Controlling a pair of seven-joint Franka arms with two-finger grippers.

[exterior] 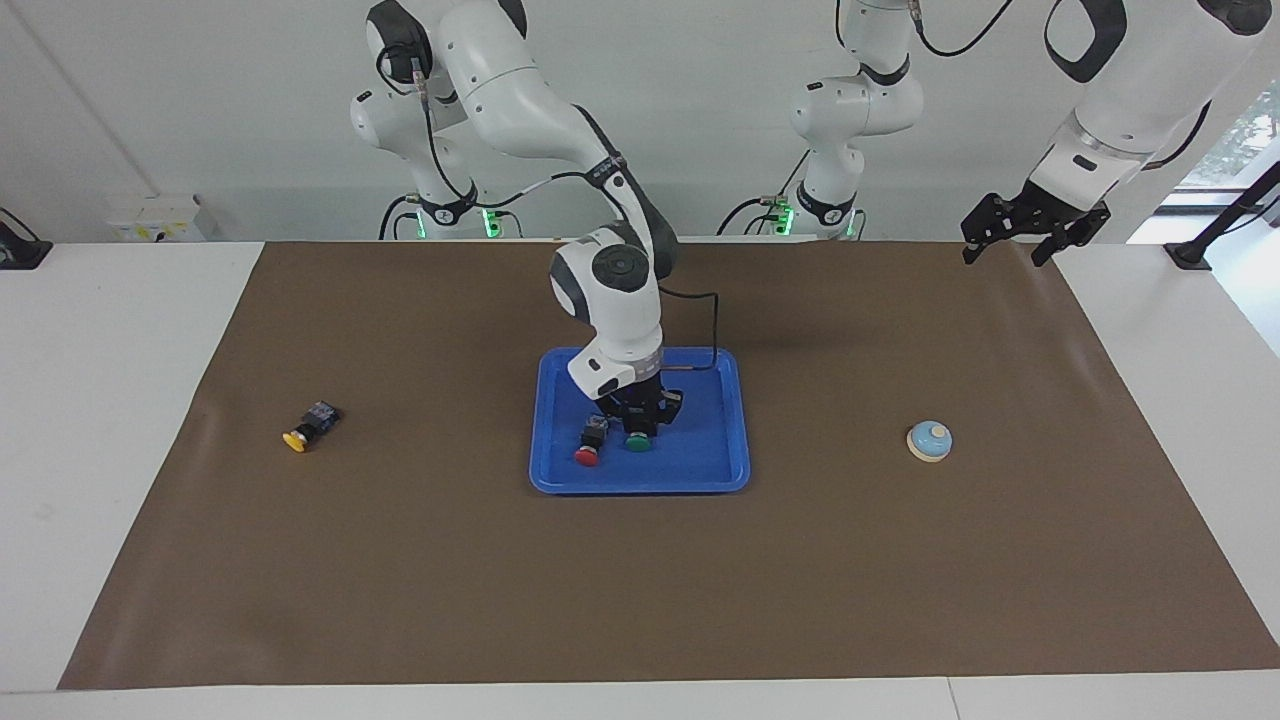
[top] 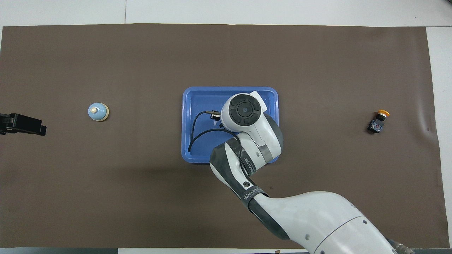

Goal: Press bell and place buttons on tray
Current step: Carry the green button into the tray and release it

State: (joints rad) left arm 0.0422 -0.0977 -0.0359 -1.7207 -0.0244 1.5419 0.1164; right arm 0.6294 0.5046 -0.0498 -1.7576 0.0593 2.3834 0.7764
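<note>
Right arm (top: 247,141) covers tray (top: 197,155); yellow button (top: 378,121) unobstructed on mat (top: 141,197)

Brown mat (exterior: 420,560) covering white table (exterior: 110,420), grey wall (exterior: 200,90)

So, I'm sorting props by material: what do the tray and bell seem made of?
Tray: probably moulded plastic, judging by its uniform bright blue, rounded corners and slightly glossy raised rim. Bell: smooth light blue dome with cream base; painted metal or plastic, unclear.

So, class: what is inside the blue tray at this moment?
The tray holds the red button, lying on its floor, and the green button, gripped by the right gripper. From overhead, the right arm covers both buttons.
</note>
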